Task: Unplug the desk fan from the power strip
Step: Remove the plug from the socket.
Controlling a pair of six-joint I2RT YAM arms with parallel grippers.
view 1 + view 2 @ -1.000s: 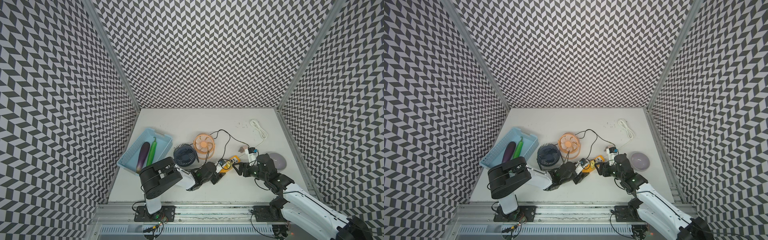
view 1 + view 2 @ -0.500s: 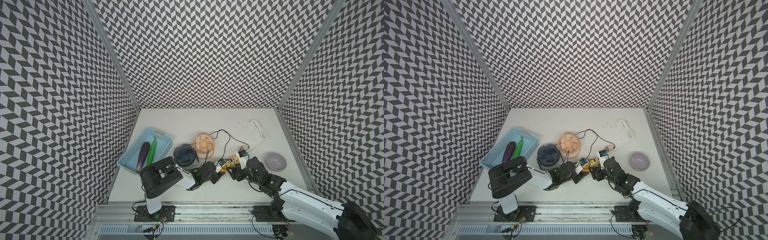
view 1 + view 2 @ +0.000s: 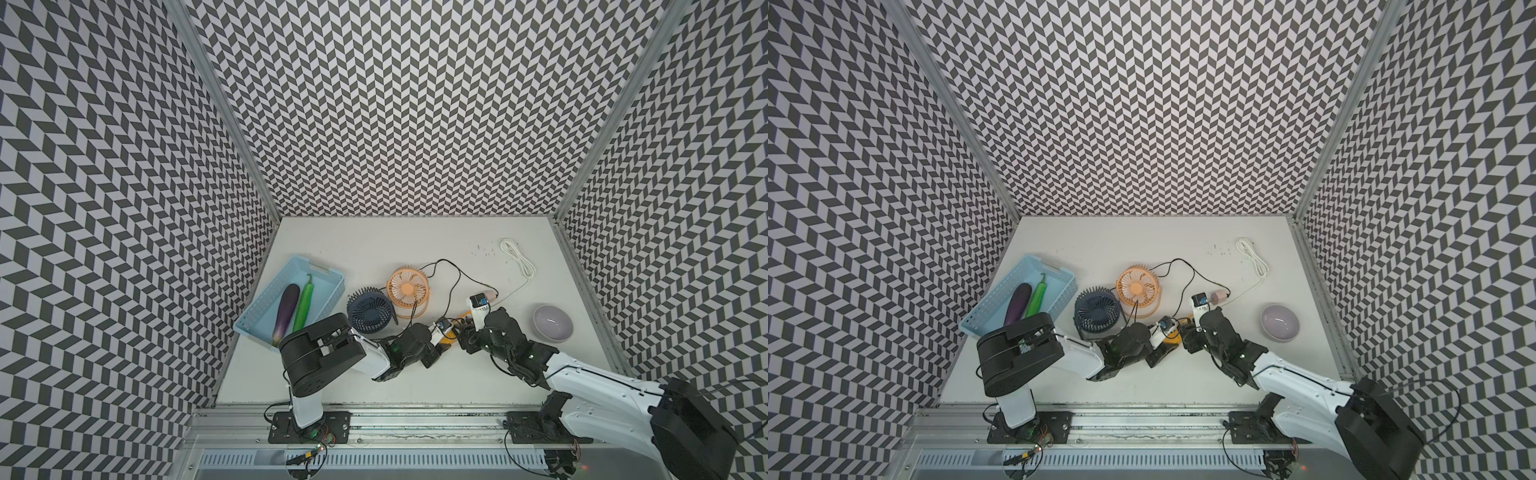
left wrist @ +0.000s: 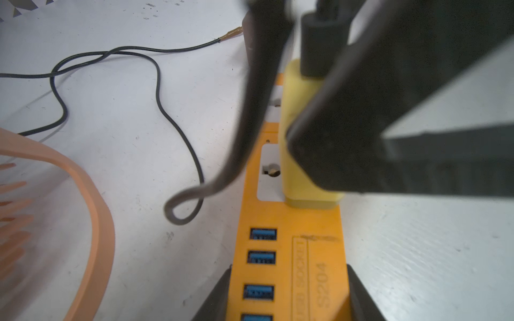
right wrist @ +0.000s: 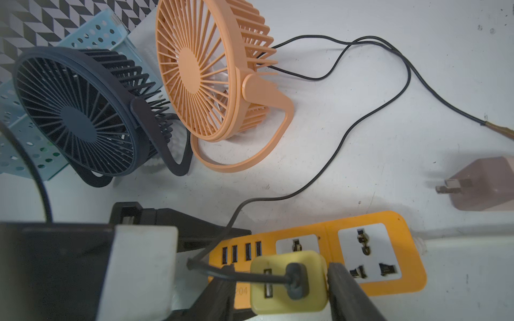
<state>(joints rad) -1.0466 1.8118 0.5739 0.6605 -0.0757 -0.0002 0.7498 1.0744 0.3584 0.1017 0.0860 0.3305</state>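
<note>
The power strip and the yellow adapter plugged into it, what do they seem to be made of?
The power strip looks like hard moulded plastic, orange, semi-matte: lettering moulded in, rounded corners. The yellow adapter is probably similar plastic, smooth satin, with soft highlights on rounded edges.

**Power strip** (image 5: 411,264): orange-yellow rectangular block lying flat and face up on the white tabletop, with a row of blue USB ports and two white-faced sockets. A pale yellow adapter (image 5: 278,304) stands plugged into the socket nearer the USB ports. Its black cable (image 5: 328,169) runs toward the orange desk fan (image 5: 200,69) and the dark blue desk fan (image 5: 75,111); which fan it feeds cannot be told.
</note>
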